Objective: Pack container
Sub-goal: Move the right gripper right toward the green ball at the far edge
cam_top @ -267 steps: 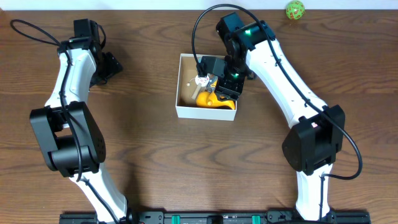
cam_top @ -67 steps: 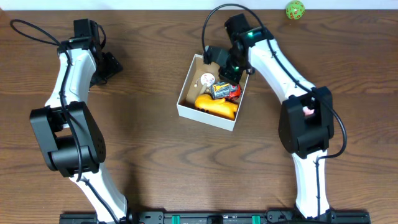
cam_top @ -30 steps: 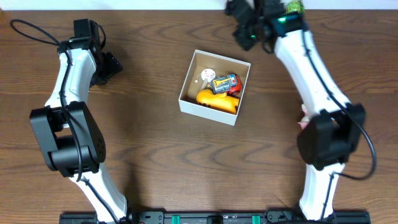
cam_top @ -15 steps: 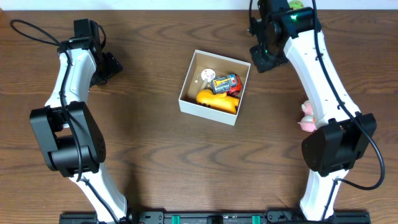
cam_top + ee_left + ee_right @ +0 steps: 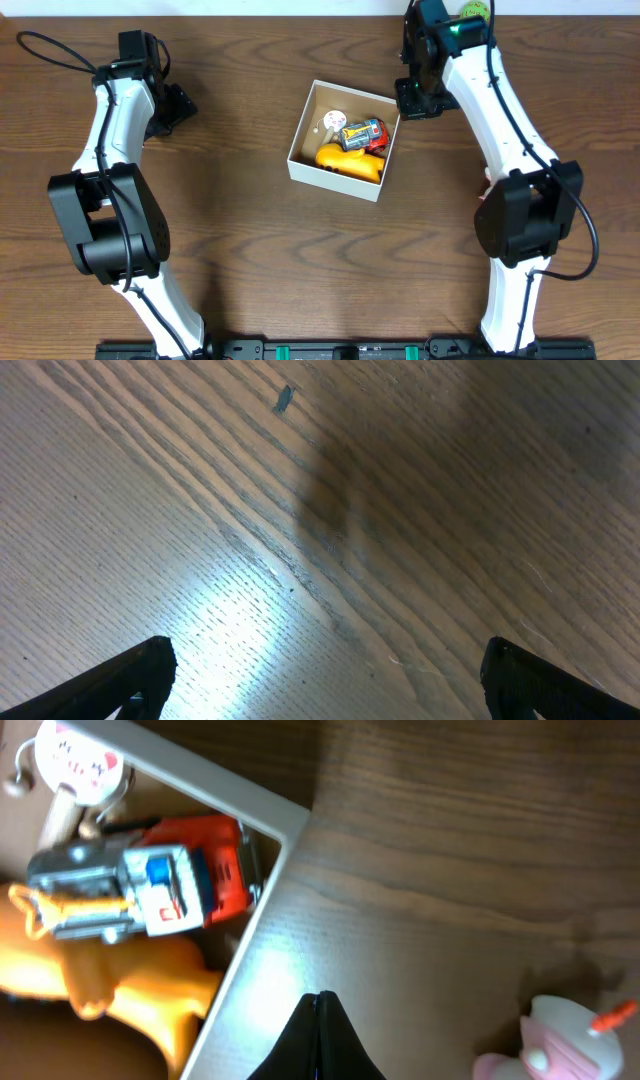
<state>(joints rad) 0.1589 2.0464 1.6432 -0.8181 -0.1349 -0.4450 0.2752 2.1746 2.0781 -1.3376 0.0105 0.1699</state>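
The right pincer [image 5: 318, 1038] is held clenched and empty just beside the container [image 5: 333, 181], probably to nudge it; the left pincer [image 5: 320, 670], released, is parked well apart.

A dark brown wooden table [image 5: 250, 250] is seen filling the overhead view, bounded at the far edge by a pale strip [image 5: 200, 7] and at the near edge by a black rail [image 5: 340, 350]. In the left wrist view, a bright patch of light [image 5: 235, 635] is thrown across the grain, well apart from a small dark speck [image 5: 284, 398].
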